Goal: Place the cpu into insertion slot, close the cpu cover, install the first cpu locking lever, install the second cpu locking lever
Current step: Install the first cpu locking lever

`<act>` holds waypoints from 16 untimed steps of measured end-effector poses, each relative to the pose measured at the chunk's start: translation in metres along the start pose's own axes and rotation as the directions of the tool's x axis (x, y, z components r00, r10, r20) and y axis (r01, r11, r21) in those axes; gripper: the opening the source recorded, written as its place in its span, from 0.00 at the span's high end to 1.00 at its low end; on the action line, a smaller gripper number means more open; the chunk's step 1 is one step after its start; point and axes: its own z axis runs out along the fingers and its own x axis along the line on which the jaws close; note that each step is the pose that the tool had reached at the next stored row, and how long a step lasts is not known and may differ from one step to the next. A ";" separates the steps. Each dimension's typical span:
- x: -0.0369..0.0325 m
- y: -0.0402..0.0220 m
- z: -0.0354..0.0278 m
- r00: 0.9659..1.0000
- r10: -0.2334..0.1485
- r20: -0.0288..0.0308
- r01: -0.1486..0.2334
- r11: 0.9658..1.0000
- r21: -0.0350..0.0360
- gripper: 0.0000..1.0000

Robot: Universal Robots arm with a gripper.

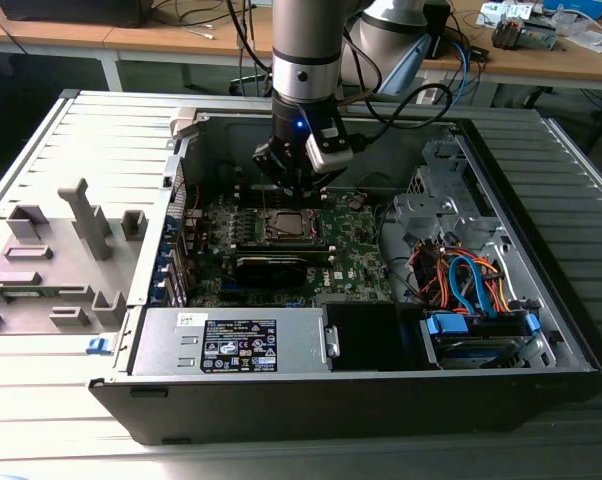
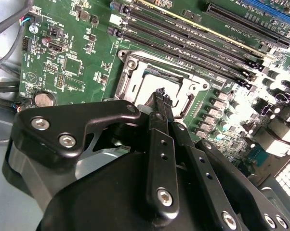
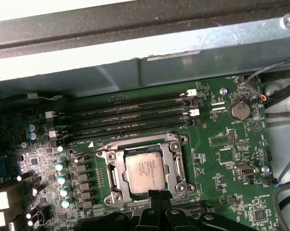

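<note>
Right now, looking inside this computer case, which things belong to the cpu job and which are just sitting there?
Part of the job:
cpu, seated in the insertion slot
cpu cover, closed around the cpu
gripper, fingers shut, just above the socket edge

Just there:
memory slots
coin battery
power supply
drive cables

We see the small square silver-grey metal cpu (image 3: 145,172) lying flat in the dark-framed square insertion slot (image 3: 117,179), with the thin silver-grey metal cpu cover (image 3: 174,163) framing it.
</note>
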 end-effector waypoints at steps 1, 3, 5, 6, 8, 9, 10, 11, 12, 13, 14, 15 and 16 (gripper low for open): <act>0.0000 0.0000 0.0000 1.000 -0.001 0.000 0.001 1.000 0.000 0.89; 0.0000 0.0000 0.0000 1.000 -0.005 0.000 0.005 1.000 0.000 0.89; 0.0000 0.0000 0.0000 1.000 -0.008 0.001 0.008 1.000 0.000 0.89; 0.0000 0.0000 0.0000 1.000 -0.009 0.001 0.009 1.000 0.000 0.89; 0.0000 0.0000 0.0000 1.000 -0.012 0.001 0.012 1.000 0.000 0.89; 0.0000 0.0000 0.0000 1.000 -0.013 0.001 0.013 1.000 0.000 0.89; 0.0000 0.0000 0.0000 1.000 -0.015 0.001 0.015 1.000 0.000 0.89; 0.0000 0.0000 0.0000 1.000 -0.017 0.001 0.017 1.000 -0.001 0.89; 0.0000 0.0000 0.0000 1.000 -0.019 0.001 0.019 1.000 -0.001 0.89; 0.0000 0.0000 0.0000 1.000 -0.021 0.001 0.021 1.000 -0.001 0.89; 0.0000 0.0000 0.0000 1.000 -0.022 0.001 0.022 1.000 -0.001 0.89; 0.0000 0.0000 0.0000 1.000 -0.023 0.001 0.023 1.000 -0.001 0.89; 0.0000 0.0000 0.0000 1.000 -0.025 0.002 0.025 1.000 -0.001 0.89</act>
